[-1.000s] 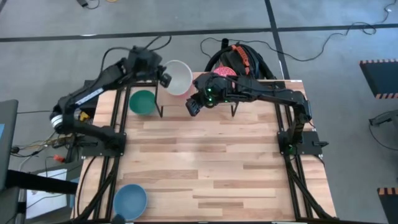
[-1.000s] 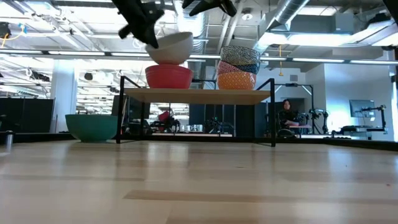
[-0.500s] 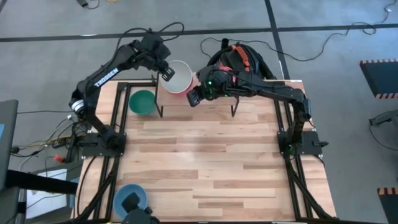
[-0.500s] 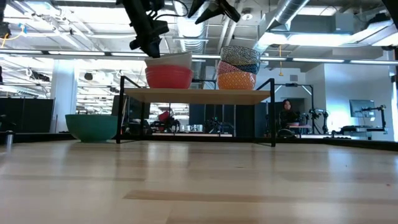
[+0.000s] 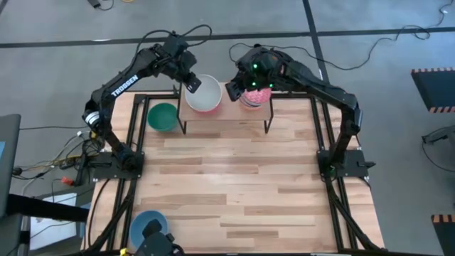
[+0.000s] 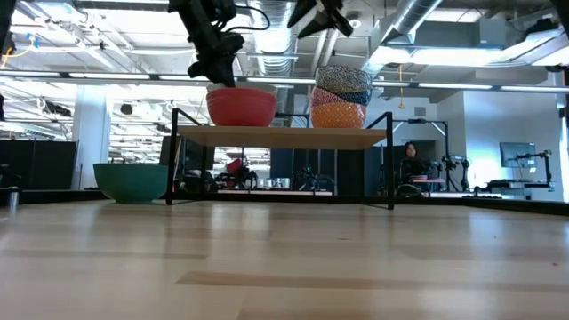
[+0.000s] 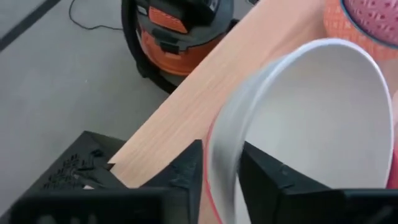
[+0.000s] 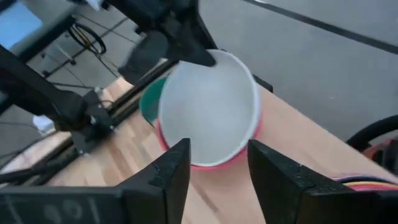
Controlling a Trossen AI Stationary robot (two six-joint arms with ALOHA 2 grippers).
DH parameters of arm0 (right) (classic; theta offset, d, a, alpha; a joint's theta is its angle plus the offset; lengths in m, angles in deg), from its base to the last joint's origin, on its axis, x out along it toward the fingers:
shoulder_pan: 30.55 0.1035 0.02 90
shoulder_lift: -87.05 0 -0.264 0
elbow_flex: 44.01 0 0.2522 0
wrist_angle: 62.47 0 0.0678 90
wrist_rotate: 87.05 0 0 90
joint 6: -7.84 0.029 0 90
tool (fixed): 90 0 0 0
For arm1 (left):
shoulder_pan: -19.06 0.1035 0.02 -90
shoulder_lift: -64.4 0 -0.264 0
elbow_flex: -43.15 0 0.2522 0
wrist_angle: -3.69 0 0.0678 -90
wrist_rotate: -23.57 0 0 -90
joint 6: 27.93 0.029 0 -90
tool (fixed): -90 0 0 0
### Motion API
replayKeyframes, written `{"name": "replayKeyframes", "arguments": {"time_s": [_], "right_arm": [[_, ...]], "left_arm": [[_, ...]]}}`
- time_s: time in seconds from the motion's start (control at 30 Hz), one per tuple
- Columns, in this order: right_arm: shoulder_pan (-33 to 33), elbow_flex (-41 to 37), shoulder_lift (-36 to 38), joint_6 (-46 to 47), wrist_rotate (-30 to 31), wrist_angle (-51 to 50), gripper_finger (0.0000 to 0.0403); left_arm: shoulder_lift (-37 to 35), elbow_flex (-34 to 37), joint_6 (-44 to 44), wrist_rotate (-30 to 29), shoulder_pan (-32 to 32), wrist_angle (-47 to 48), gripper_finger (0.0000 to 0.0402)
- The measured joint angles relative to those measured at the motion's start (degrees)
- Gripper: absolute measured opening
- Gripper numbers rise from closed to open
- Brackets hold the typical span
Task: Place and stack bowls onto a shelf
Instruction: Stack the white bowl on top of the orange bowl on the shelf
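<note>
The cream-white bowl (image 5: 206,93) sits nested in the red bowl (image 6: 241,108) on the left half of the shelf (image 6: 280,137). My left gripper (image 5: 188,80) is opening around its rim at the far left. On the shelf's right half, a stack has the pink speckled bowl (image 5: 254,94) on top, with a blue and an orange one (image 6: 338,115) below. My right gripper (image 8: 214,167) hovers open and empty above the shelf, between the two stacks. A green bowl (image 5: 163,116) rests on the table left of the shelf. A blue bowl (image 5: 149,227) sits at the near left corner. My left gripper is letting go of the cream-white bowl's rim (image 7: 219,152) on the far left side, with one finger (image 7: 273,180) inside the bowl and one (image 7: 186,169) outside. The fingers slant down from the far left. The bowl sits upright inside the red bowl, whose rim (image 7: 210,202) shows just below.
The shelf's thin black legs (image 6: 174,160) stand near the table's far edge. An orange and black vacuum (image 5: 274,65) stands on the floor behind the table. The wooden tabletop (image 5: 242,192) spreads out in front of the shelf.
My left gripper has lowered the cream-white bowl from above the red bowl down into it, where it now sits nested and level. My right gripper has drawn back toward the table's far edge and a little right, staying open.
</note>
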Motion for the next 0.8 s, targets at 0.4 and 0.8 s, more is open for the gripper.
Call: {"name": "replayKeyframes", "arguments": {"time_s": [0.4, 0.8], "right_arm": [[-6.3, 0.0, 0.1, -7.1, -7.2, -1.2, 0.0206], [-7.7, 0.0, 0.1, -9.7, -7.3, -4.4, 0.0205]], "left_arm": [[-4.0, 0.0, -12.7, 4.0, 1.9, -9.7, 0.0124], [0.9, 0.5, -14.1, 1.8, -0.9, -11.5, 0.0099]]}}
